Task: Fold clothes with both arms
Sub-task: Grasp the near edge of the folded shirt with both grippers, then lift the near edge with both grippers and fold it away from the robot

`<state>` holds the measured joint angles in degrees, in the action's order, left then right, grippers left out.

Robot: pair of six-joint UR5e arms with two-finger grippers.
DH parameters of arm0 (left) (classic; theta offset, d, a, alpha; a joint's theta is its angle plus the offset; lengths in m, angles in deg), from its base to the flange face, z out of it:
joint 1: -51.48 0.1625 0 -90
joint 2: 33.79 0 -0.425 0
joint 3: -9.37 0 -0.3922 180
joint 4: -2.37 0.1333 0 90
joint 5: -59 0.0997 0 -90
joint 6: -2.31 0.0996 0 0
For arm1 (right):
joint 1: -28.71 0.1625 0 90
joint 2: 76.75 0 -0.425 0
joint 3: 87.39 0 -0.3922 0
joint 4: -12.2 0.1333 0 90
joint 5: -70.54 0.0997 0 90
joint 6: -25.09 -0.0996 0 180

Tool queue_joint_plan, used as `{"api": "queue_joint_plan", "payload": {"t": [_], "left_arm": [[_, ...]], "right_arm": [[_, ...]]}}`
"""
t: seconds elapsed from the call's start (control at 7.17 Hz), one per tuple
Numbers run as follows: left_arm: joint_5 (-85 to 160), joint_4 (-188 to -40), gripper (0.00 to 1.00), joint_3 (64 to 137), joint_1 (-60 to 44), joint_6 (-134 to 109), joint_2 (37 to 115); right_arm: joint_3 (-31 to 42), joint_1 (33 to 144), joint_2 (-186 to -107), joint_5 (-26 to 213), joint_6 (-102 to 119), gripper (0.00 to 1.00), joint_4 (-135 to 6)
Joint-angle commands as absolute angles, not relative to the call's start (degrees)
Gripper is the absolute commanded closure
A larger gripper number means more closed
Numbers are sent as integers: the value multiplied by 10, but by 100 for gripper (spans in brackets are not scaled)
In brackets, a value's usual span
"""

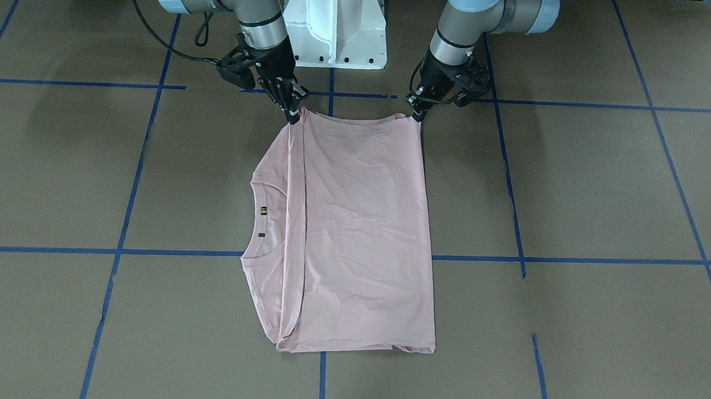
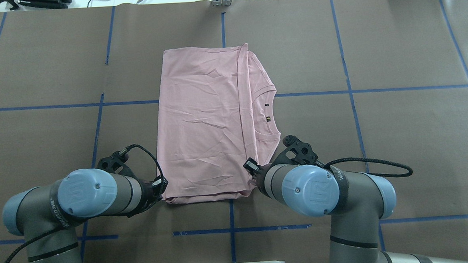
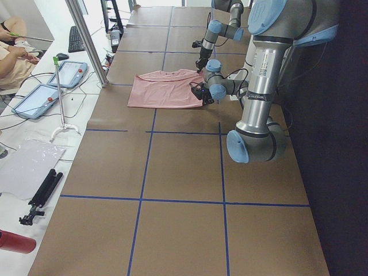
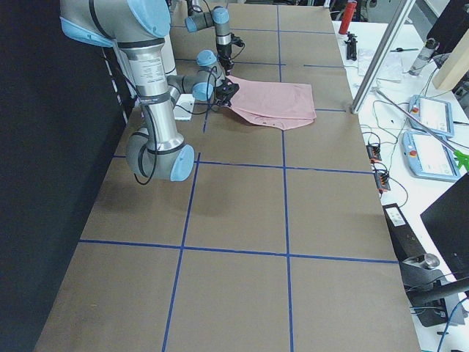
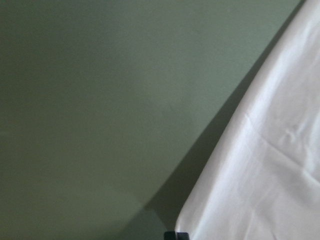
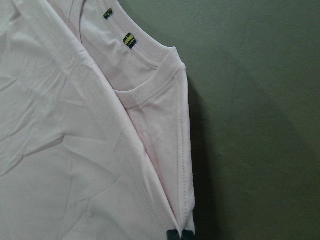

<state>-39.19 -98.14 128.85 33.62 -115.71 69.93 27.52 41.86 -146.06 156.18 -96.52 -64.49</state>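
Note:
The pale pink T-shirt [image 1: 360, 224] lies folded flat on the brown table, plain side up, so the cartoon dog and lettering are hidden. Its ribbed collar [image 1: 257, 185] and neck labels show on my right side. My left gripper [image 1: 419, 116] is shut on the shirt's near corner on my left. My right gripper [image 1: 293, 118] is shut on the near corner on the collar side. The left wrist view shows the shirt's edge [image 5: 265, 175] running into the fingertips [image 5: 176, 235]. The right wrist view shows the shoulder seam [image 6: 175, 165] pinched at the fingertips [image 6: 179, 234]. In the overhead view the wrists hide both grippers at the shirt's [image 2: 201, 121] near edge.
The white pedestal base [image 1: 334, 28] stands between the arms, just behind the shirt's near edge. Blue tape lines [image 1: 571, 259] grid the brown table. Beyond the table's far edge, a side bench holds tablets [image 3: 72, 73], a keyboard and cables, and an operator [image 3: 14, 54] sits there.

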Motion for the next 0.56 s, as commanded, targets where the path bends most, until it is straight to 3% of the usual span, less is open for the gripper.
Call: {"api": "queue_joint_plan", "payload": {"t": [0.0, 0.14, 0.42], "left_arm": [[-393, -899, 100, 1408, 378, -1219, 695], [-393, -864, 100, 1436, 376, -1220, 711], [-387, -860, 100, 1338, 297, -1189, 812]], "right_arm": [[403, 376, -1546, 1562, -971, 100, -645], [415, 385, -1551, 1562, -970, 100, -645], [360, 500, -1490, 1651, -959, 100, -646]]}}
